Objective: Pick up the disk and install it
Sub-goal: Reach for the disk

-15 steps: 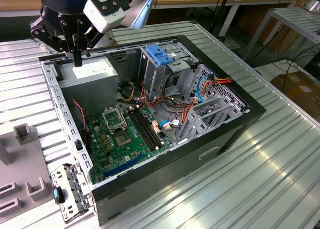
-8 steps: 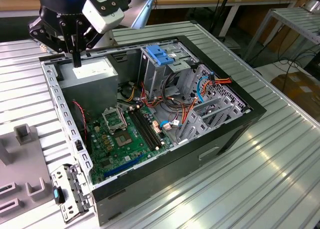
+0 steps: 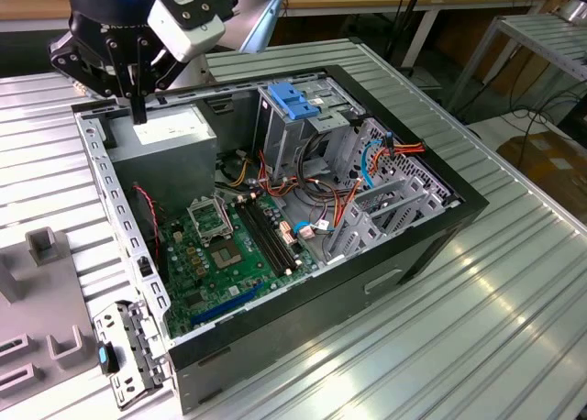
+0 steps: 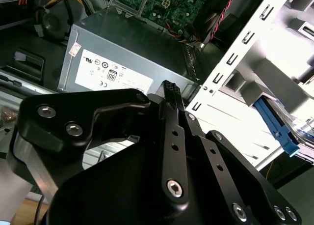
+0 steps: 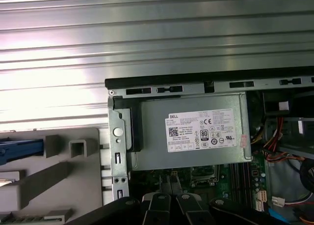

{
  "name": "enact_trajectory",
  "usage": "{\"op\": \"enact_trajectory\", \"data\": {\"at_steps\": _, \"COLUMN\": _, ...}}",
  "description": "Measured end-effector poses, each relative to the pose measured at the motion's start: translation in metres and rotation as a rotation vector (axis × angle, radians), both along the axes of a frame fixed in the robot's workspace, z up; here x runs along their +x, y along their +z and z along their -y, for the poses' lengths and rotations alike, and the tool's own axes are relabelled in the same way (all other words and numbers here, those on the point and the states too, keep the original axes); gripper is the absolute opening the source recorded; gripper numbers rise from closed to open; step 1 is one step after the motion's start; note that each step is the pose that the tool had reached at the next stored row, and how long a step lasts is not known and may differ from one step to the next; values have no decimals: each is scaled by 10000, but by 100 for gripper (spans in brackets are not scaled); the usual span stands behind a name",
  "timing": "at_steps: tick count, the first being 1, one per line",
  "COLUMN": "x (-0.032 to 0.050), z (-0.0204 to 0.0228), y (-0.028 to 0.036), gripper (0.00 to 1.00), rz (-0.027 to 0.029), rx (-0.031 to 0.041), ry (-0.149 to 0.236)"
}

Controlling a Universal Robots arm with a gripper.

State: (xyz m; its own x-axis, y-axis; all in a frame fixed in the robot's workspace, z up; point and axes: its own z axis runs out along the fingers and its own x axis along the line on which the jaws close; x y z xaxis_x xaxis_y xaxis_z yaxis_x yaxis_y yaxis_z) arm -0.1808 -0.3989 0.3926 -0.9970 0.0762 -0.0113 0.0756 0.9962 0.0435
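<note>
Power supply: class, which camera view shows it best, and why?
The first wrist view: the power supply faces the camera, unobstructed. In the exterior view the gripper hides part of it; the second wrist view shows it slanted, behind the gripper.

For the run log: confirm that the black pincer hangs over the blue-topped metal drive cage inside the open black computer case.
Wrong in one point. In the exterior view the black pincer hangs over the grey boxy power supply with a white sticker, not the blue-topped metal drive cage, inside the open black computer case.
</note>
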Motion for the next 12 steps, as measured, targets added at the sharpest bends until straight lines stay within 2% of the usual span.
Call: {"op": "enact_trajectory", "data": {"at_steps": 12, "x": -33, "z": 0, "y": -1, "gripper": 11, "rz": -26, "rx": 1, "ry": -1}}
